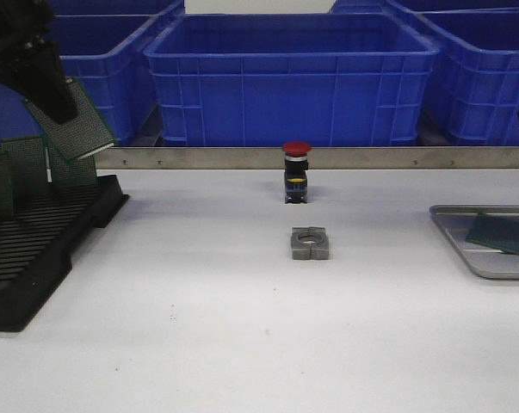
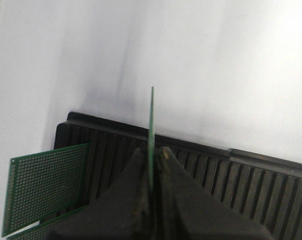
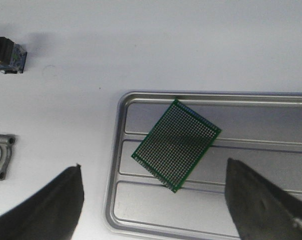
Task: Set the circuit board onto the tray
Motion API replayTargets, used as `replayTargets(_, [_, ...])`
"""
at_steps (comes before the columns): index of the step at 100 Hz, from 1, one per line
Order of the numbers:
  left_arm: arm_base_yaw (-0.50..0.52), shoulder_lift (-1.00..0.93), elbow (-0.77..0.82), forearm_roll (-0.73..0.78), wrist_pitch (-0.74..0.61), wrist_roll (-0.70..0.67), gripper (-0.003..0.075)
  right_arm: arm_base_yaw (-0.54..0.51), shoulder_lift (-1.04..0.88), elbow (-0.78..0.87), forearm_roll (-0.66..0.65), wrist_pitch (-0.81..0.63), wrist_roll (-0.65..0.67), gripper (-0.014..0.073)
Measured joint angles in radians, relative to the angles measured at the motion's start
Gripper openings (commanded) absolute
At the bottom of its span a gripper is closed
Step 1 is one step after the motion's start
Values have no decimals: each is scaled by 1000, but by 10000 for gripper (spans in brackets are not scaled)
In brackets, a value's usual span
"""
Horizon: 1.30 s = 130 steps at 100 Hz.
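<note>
Pinched tight in the left gripper [image 2: 152, 165]: a green circuit board [image 1: 74, 120], lifted and tilted above the black slotted rack [image 1: 35, 249] with more boards [image 1: 22, 168] standing in it. Mid-table, a red-capped push button [image 1: 296, 172] and a metal block [image 1: 311, 243]. Spread wide, the right gripper [image 3: 156, 200] over the tray [image 3: 115, 150], second board [image 3: 177, 144] lying flat inside.

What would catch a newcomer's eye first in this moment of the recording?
The left pincer at far left, holding a green circuit board tilted in the air above the black slotted rack. Next, the red-capped push button standing mid-table before the blue bins. At far right, another circuit board lies askew on the silver tray.
</note>
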Motion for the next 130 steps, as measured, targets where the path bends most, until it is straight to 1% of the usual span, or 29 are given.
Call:
replayTargets(16, [0, -8, -2, -80, 2, 0, -20, 15, 0, 0, 0, 0, -43, 589])
replayTargets(29, [-13, -11, -2, -160, 2, 0, -20, 101, -10, 0, 16, 2, -134, 589])
replayTargets(36, [-40, -13, -2, -174, 2, 0, -20, 171, -15, 0, 45, 4, -217, 589])
replayTargets(50, [-119, -13, -2, -187, 2, 0, -20, 317, -19, 0, 128, 32, -430, 589])
replayTargets(58, [-167, -13, -2, -191, 2, 0, -20, 394, -19, 0, 207, 55, -560, 589])
replayTargets(72, [-239, -13, -2, -200, 2, 0, -20, 484, -19, 0, 370, 59, -781, 589])
replayTargets(83, [-281, -15, -2, -203, 2, 0, -20, 511, -19, 0, 482, 59, -926, 589])
replayTargets(97, [-328, -15, -2, -225, 2, 0, -20, 513, -19, 0, 568, 54, -1036, 589])
replayTargets(111, [-364, -15, -2, -248, 2, 0, -20, 513, -19, 0, 587, 53, -1080, 589])
replayTargets(130, [-391, -17, -2, -280, 2, 0, -20, 513, 9, 0, 594, 53, -1085, 584])
